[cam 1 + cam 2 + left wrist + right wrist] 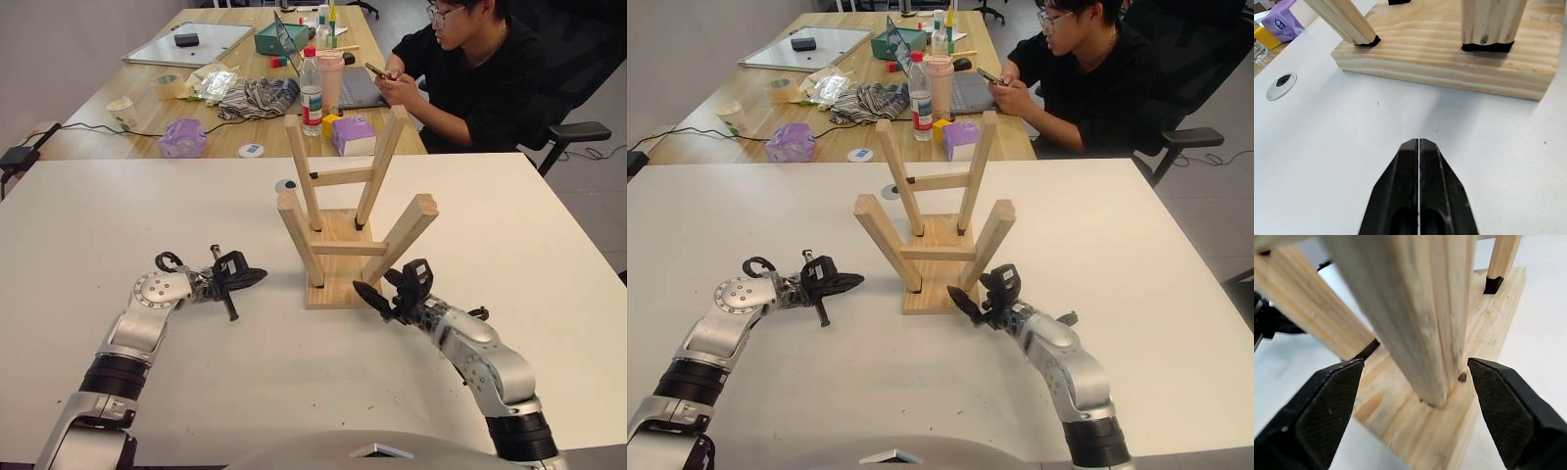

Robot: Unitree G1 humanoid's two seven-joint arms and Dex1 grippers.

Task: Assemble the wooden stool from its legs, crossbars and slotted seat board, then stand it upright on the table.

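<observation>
An upside-down stool [341, 223] stands mid-way across the worktop [118, 225]. Its splayed legs [304, 171] and crossbars [345, 176] crowd the space above the seat board [338, 279]. Bare surface lies open on both sides. The right gripper [1415, 364] has spread jaws straddling the near right leg. The left gripper [250, 277], jaws together, sits apart.

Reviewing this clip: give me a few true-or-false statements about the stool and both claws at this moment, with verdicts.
1. The stool stands upright on its legs. False: it rests inverted on its seat board.
2. The left claw is shut. True.
3. The right claw is clamped on a crossbar. False: it is open, straddling a leg just above the seat board.
4. The left claw is clear of the stool. True.
</observation>
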